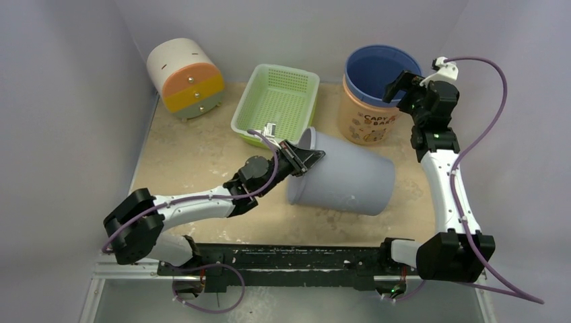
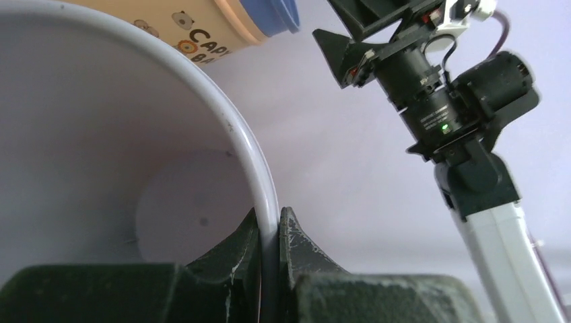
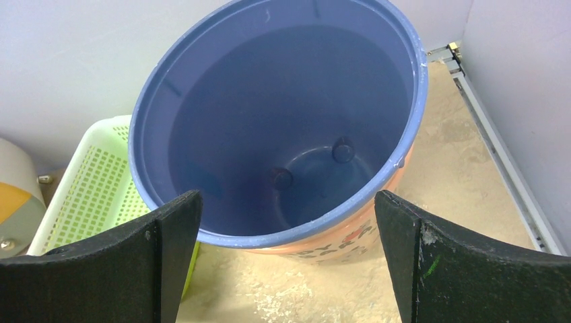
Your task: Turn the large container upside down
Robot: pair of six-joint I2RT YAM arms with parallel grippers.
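- Top view: the large grey container [image 1: 347, 182] lay tipped on its side in the middle of the surface [image 1: 195, 161], with its mouth toward the left arm and its base toward the right front
- The left gripper [image 1: 301, 158] was clenched on the upper rim of that mouth
- The right gripper [image 1: 402, 86] hung spread above the orange bucket [image 1: 367, 114], which was blue at the rim and stood at the back right, apart from the grey one
- A green basket [image 1: 276, 104] stood just behind the grey mouth
- Left wrist view: the left gripper [image 2: 269, 219] pinched the thin rim wall, one finger inside and one outside, and the pale inside of the large grey container [image 2: 135, 134] filled the left half
- Right wrist view: the right gripper [image 3: 286, 202] held nothing, and its fingers stood wide on both sides of the orange bucket [image 3: 269, 101]
- The step in hand seemed to be the turning itself, about half done
- The next move would call for the left wrist to roll the rim over and down until the mouth meets the surface, with a firm pinch because the thin rim could slip, and with care for the basket nearby
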